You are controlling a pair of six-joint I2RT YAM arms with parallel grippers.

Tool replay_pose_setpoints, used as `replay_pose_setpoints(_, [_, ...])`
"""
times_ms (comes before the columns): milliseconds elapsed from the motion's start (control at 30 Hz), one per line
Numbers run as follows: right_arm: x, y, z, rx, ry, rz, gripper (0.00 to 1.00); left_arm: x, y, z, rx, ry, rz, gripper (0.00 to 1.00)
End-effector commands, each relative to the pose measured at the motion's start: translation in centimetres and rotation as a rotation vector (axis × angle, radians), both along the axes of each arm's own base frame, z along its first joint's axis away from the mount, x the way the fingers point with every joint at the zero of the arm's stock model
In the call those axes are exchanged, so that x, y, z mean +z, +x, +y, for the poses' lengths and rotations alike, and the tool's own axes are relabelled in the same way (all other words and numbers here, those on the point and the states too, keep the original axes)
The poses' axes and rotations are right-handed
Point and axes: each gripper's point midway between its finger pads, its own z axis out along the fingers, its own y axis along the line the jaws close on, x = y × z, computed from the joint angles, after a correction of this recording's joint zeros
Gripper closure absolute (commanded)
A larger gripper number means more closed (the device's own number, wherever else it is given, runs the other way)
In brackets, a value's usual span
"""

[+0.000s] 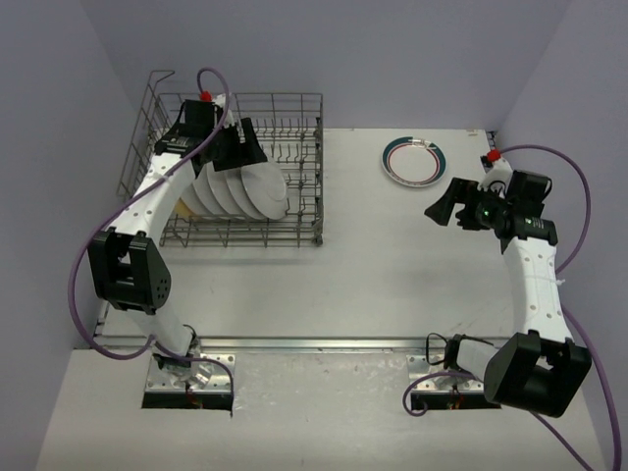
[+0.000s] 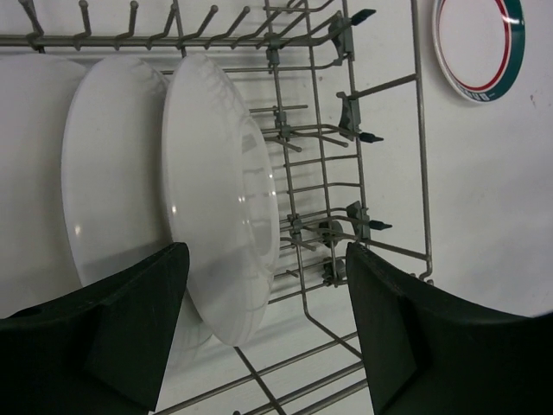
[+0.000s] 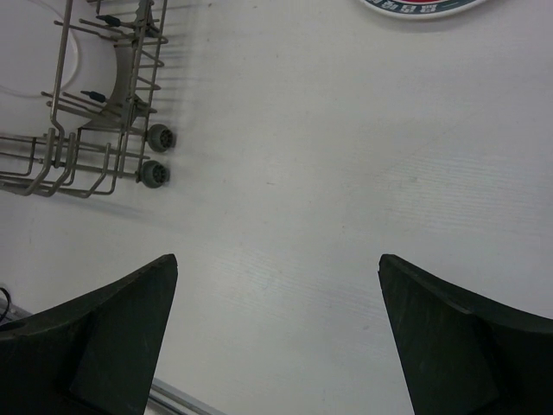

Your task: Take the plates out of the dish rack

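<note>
The rightmost upright white round plate (image 2: 216, 173) in the grey wire dish rack (image 1: 299, 128), far left, stands edge-on between the left gripper's (image 2: 265, 252) part-open, unclamped fingers; the right gripper (image 1: 447, 206), wide open and empty, is well apart

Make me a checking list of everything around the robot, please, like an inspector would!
Surface: white table, arms bolted at its near edge.
Job's things: grey wire dish rack at the far left holds a row of white plates standing on edge; one teal-rimmed plate lies flat on the table, far right.
Clutter: nothing seen.
Grippers: left gripper open, jaws either side of the end plate, not clamped; right gripper open wide, empty, above the table.
Cables: purple cables loop off both arms; the left one arches over the rack.
Surroundings: plain lilac walls on three sides.
</note>
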Motion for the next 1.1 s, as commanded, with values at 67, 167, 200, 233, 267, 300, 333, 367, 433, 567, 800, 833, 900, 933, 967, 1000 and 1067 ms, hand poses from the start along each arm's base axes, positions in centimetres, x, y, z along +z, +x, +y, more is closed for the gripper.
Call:
replay_pose_setpoints(67, [0.9, 0.1, 0.6, 0.034, 0.013, -0.039, 0.01, 0.4, 0.9, 0.6, 0.032, -0.026, -0.045, 0.29])
replay_pose_setpoints(167, [0.8, 0.0, 0.7, 0.034, 0.022, -0.034, 0.01, -0.6, 0.9, 0.5, 0.03, -0.027, -0.029, 0.3])
replay_pose_setpoints(200, [0.7, 0.1, 0.7, 0.033, 0.022, -0.034, 0.01, -0.8, 0.9, 0.3, 0.025, -0.036, -0.023, 0.3])
replay_pose_setpoints(233, [0.7, 0.1, 0.7, 0.032, 0.022, -0.033, 0.01, -1.2, 0.8, 0.1, 0.017, -0.05, -0.013, 0.31])
replay_pose_setpoints(267, [0.7, 0.1, 0.7, 0.032, 0.021, -0.032, 0.01, -1.5, 0.8, -0.2, 0.008, -0.064, -0.006, 0.32])
replay_pose_setpoints(300, [0.7, 0.1, 0.7, 0.031, 0.02, -0.032, 0.01, -1.7, 0.8, -0.4, 0.0, -0.073, -0.002, 0.33])
replay_pose_setpoints(333, [0.6, 0.1, 0.6, 0.03, 0.019, -0.031, 0.01, -1.9, 0.8, -0.6, -0.005, -0.086, 0.003, 0.34])
replay_pose_setpoints(367, [0.6, 0.1, 0.6, 0.029, 0.018, -0.03, 0.01, -2.1, 0.8, -0.9, -0.01, -0.098, 0.008, 0.36])
replay_pose_setpoints(433, [0.4, 0.1, 0.6, 0.027, 0.021, -0.024, 0.01, -2.4, 0.8, -1.2, -0.023, -0.112, 0.016, 0.38])
replay_pose_setpoints(567, [0.2, 0.1, 0.7, 0.021, 0.039, -0.012, 0.01, -2.9, 0.6, -2.0, -0.051, -0.158, 0.037, 0.49])
replay_pose_setpoints(800, [0.2, 0.1, 1.2, 0.017, 0.091, 0.016, 0.01, -3.3, 0.6, -2.6, -0.069, -0.191, 0.052, 0.78])
replay_pose_setpoints(833, [0.3, 0.0, 1.3, 0.02, 0.096, 0.017, 0.01, -3.0, 0.5, -2.5, -0.068, -0.193, 0.051, 0.79])
replay_pose_setpoints(900, [0.5, 0.0, 1.4, 0.022, 0.101, 0.021, 0.01, -1.7, 0.5, -2.7, -0.081, -0.203, 0.031, 0.82])
replay_pose_setpoints(933, [0.6, 0.0, 1.4, 0.022, 0.103, 0.022, 0.01, -1.0, 0.5, -2.8, -0.09, -0.209, 0.02, 0.84])
replay_pose_setpoints(967, [0.9, 0.0, 1.5, 0.023, 0.106, 0.02, 0.01, -0.1, 0.5, -2.9, -0.102, -0.215, 0.003, 0.86])
replay_pose_setpoints(1000, [1.2, 0.0, 1.6, 0.026, 0.11, 0.018, 0.01, 1.0, 0.4, -3.0, -0.114, -0.221, -0.017, 0.88])
replay_pose_setpoints(1067, [1.5, -0.1, 1.7, 0.029, 0.115, 0.015, 0.01, 2.9, 0.5, -3.1, -0.126, -0.226, -0.061, 0.93])
